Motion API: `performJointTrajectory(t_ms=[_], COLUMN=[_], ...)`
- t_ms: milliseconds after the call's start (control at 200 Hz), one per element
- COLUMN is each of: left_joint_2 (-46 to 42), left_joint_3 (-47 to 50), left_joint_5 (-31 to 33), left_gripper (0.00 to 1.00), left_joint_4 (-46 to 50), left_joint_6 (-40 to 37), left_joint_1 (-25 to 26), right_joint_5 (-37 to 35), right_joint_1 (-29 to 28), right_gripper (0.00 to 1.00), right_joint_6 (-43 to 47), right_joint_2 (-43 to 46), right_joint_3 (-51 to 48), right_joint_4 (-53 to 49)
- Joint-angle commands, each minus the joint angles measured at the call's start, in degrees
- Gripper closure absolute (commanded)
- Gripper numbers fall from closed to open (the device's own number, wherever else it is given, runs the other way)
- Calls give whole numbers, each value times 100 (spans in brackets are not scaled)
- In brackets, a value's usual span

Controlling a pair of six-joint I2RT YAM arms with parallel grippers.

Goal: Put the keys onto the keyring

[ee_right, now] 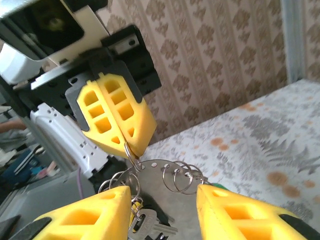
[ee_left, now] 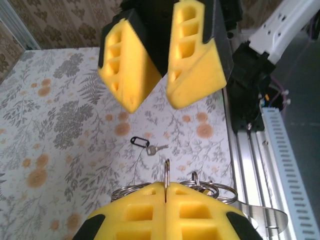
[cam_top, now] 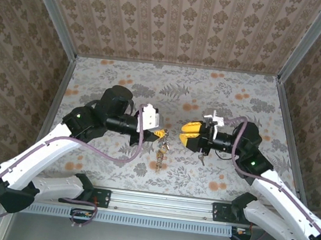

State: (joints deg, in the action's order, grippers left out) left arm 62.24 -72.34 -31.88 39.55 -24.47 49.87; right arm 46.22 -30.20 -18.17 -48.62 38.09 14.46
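Observation:
My left gripper (cam_top: 160,133) (ee_left: 166,187) is shut on a thin split ring (ee_left: 166,172) of the keyring (cam_top: 161,149), a flat grey metal plate (ee_right: 167,182) with holes that carries several wire rings. A silver key (ee_right: 150,227) and a yellow-headed piece hang below the plate. My right gripper (cam_top: 186,132) (ee_right: 162,191) is open, facing the left one, its fingers still short of the plate and not touching it. A loose silver key (ee_left: 158,148) with a black tag (ee_left: 140,142) lies on the table, beside the right arm (cam_top: 201,158).
The floral table (cam_top: 125,74) is walled by patterned panels at the back and sides. An aluminium rail (cam_top: 162,202) runs along the near edge by both arm bases. Open surface lies behind the grippers.

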Motion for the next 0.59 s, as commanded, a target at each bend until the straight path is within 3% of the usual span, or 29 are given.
performJointTrajectory(t_ms=[0, 235, 590], left_joint_2=[97, 432, 578], left_joint_3=[-259, -334, -255], left_joint_5=[322, 188, -328], left_gripper=[100, 100, 100], left_joint_4=[248, 295, 122], left_joint_6=[-575, -721, -649], left_joint_1=[43, -11, -371], right_joint_5=[617, 1009, 927], right_joint_1=[14, -21, -81], right_gripper=[61, 66, 67], right_joint_6=[153, 259, 651], right_joint_2=[-265, -789, -1112], right_joint_3=[338, 530, 556], right_joint_4=[-198, -132, -399])
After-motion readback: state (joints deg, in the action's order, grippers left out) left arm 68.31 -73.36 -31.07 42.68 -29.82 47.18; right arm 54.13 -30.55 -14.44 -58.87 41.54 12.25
